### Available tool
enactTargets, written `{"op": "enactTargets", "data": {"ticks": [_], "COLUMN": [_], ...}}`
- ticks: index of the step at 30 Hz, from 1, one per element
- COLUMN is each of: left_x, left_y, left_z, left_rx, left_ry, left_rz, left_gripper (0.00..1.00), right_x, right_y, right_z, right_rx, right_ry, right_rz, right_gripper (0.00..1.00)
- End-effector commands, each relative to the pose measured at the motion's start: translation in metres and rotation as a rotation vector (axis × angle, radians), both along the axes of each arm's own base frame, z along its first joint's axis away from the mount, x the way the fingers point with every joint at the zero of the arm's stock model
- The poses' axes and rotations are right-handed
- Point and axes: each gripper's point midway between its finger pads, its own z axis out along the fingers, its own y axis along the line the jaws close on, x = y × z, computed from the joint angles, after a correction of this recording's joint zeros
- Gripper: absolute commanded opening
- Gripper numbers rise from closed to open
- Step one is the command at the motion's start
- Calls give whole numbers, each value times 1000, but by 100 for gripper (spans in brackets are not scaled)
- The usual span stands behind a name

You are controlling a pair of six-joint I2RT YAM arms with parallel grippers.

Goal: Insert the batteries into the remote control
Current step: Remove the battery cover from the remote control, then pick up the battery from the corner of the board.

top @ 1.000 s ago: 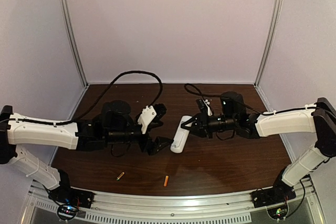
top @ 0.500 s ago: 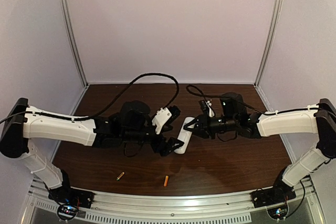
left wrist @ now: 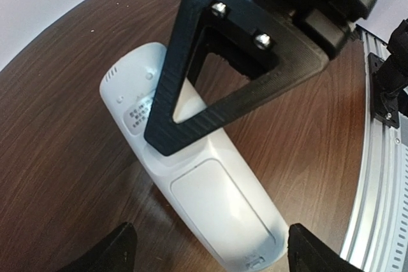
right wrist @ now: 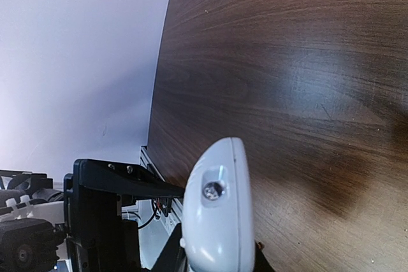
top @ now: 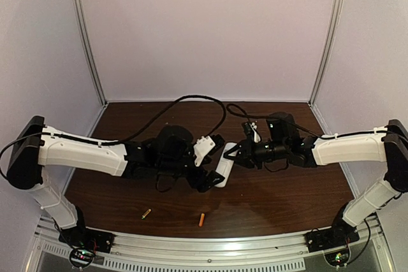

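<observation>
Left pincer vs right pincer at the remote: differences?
The left pincer is open, its fingers either side of the small white oblong plastic remote control, touching neither side; the right pincer is shut on it. The left stands at one end of the remote; the right grips nearer its other end. Shared: both black, both at the remote.

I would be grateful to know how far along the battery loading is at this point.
Early on. Done: the right end effector grips the remote by its far end, back facing up. In hand: the open left end effector straddles the remote's near end, where the cover looks shut. Left: removing that cover and fitting the brass battery and orange battery, both lying loose on the table near its front edge.
</observation>
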Motion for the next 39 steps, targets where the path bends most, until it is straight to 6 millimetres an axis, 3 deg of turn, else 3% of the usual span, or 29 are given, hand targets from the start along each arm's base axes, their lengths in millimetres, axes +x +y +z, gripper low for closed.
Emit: {"op": "enactTargets", "data": {"ticks": [1,9,22,30,39], "left_x": [9,20,42,53,29], "left_y": [-1,8,34,51,70], "left_z": [-6,-8,6,6,-11], "left_rx": [54,102,110,90,89], "left_ry": [-15,-46,-98,-71,39], "left_rz": [44,108,216,253,229], "left_gripper": [84,82,80,80,81], "right_x": [6,6,11,18,21], "right_y": [1,-2,-12,-21,-44], "right_z": [23,16,-1,-1,14], "right_rx": [29,7,-47,-59,2], "right_ry": [-61,-49,-28,-48,-134], "right_rz": [-12,-18,-51,-71,-89], "right_gripper": [0,0,0,0,0]}}
